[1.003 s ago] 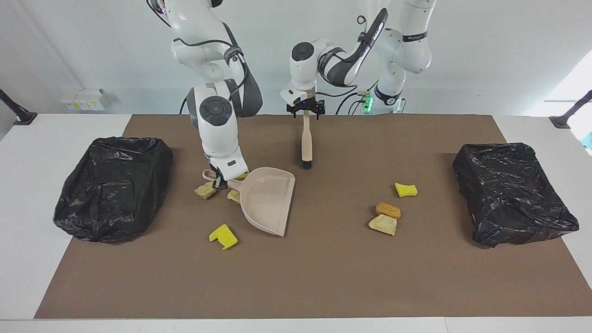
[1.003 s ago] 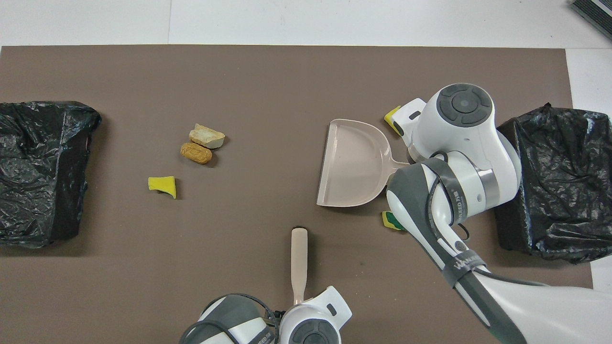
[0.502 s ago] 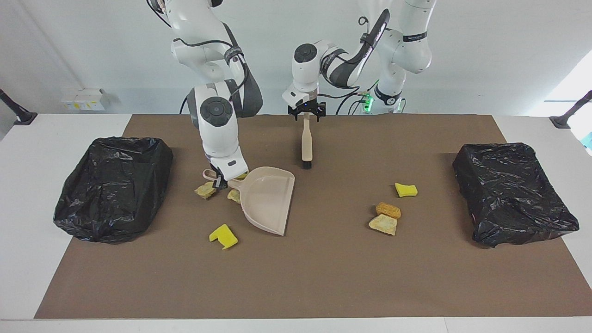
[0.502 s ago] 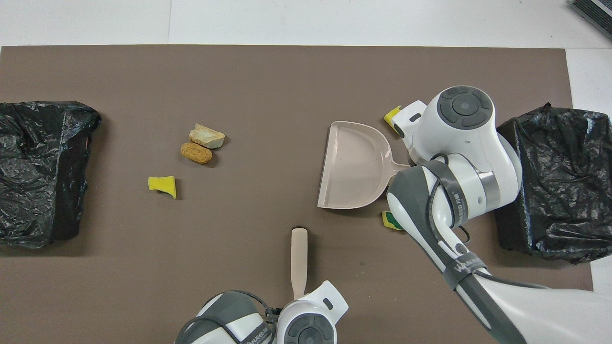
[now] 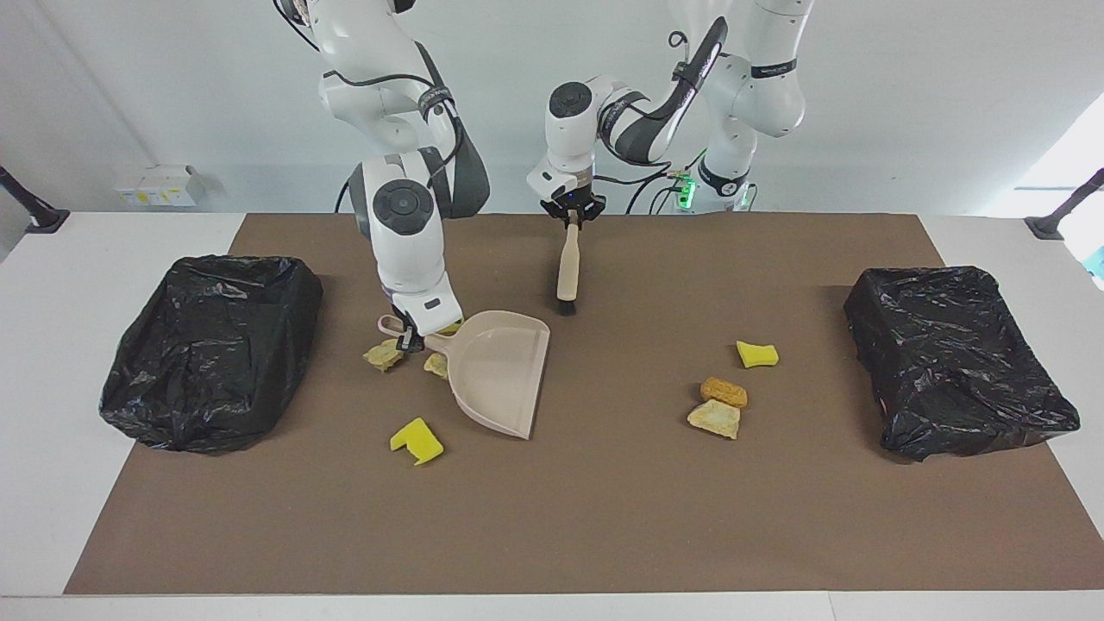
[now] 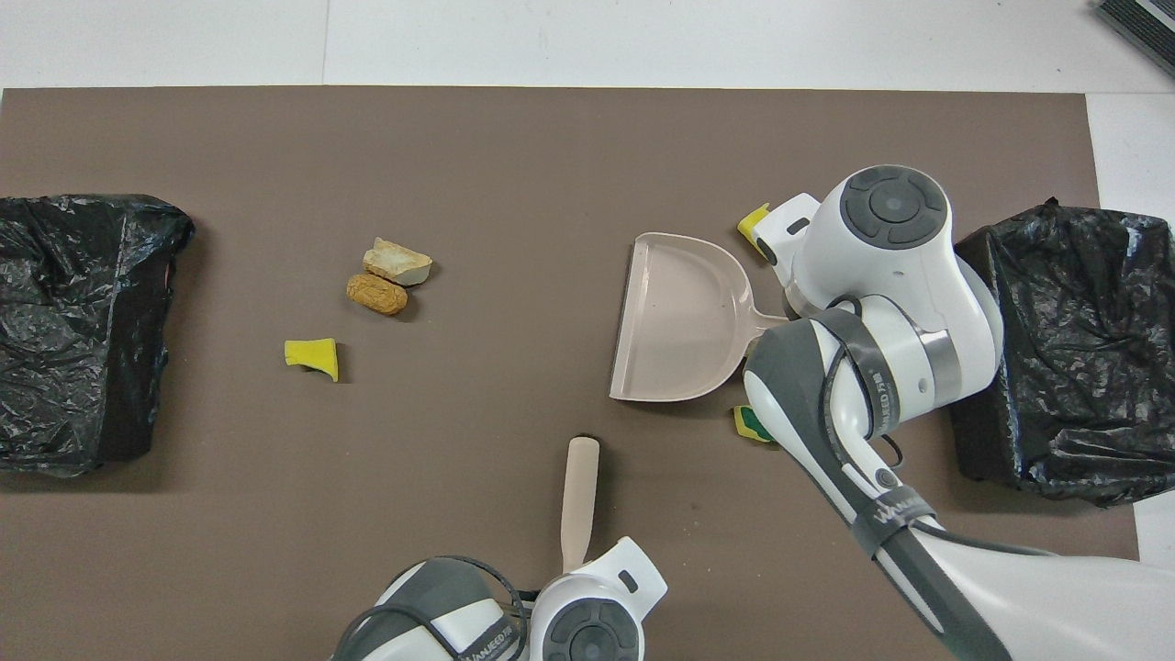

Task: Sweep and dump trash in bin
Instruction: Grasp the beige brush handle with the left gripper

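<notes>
The left hand [image 5: 570, 216] is clenched on the handle end of the brush [image 5: 567, 272], which lies nearly flat with its bristles at the brown mat [image 5: 604, 517], close to the robots at the middle of the bench [image 5: 52, 431]. The right hand [image 5: 404, 338] is clenched on the handle of the dustpan [image 5: 500, 371], which sits on the mat and is empty.

By the look of things, the task is only at its start: both tools are gripped, but no sweeping shows and nothing has gone into either black-bagged bin [image 5: 211, 345], [image 5: 957, 358].

The trash is all on the mat. 3 pieces lie toward the left arm's end: a yellow sponge piece [image 5: 757, 354], an orange lump [image 5: 724, 392] and a tan lump [image 5: 714, 418], the 2 lumps touching. Toward the right arm's end, a yellow sponge scrap [image 5: 416, 441] lies beside the pan's edge, 2 tan lumps [image 5: 382, 354], [image 5: 436, 365] sit by the pan's handle, and a green-topped piece [image 6: 753, 424] peeks from under the right arm in the overhead view.

Each arm carries a dark band with white lettering that I cannot read.
</notes>
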You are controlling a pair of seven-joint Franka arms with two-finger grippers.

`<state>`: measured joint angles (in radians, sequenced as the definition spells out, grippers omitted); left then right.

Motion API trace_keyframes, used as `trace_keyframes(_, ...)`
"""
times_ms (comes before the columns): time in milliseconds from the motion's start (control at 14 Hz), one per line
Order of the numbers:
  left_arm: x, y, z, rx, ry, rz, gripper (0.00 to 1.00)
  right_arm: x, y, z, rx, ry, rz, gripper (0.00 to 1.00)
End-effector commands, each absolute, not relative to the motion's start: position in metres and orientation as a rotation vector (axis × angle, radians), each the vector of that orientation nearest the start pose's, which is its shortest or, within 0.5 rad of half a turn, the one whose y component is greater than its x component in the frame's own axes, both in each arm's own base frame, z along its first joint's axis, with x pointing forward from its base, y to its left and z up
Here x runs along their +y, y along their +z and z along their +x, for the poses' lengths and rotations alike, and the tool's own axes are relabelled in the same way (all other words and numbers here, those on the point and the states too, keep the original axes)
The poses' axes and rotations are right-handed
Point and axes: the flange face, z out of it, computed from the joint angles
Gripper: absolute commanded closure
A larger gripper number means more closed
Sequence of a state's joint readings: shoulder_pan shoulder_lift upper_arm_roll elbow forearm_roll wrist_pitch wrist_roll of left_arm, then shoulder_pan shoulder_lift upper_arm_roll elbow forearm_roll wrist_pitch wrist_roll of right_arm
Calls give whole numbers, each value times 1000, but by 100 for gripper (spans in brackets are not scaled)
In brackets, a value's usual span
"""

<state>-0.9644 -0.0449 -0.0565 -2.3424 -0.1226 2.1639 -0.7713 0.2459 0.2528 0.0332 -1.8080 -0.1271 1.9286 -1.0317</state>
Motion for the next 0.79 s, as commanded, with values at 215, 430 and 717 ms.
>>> trace_keyframes(215, -342, 410, 303, 58, 329, -3066, 100, 161, 400, 583, -2062, 215, -2455, 100)
trace_keyframes(430, -261, 458, 342, -111, 373, -3078, 100, 171, 395, 582, -2096, 211, -2429, 100)
trace_keyframes(717, -158, 485, 417, -322, 464, -3049, 100, 206, 394, 576, -2193, 197, -2371, 100)
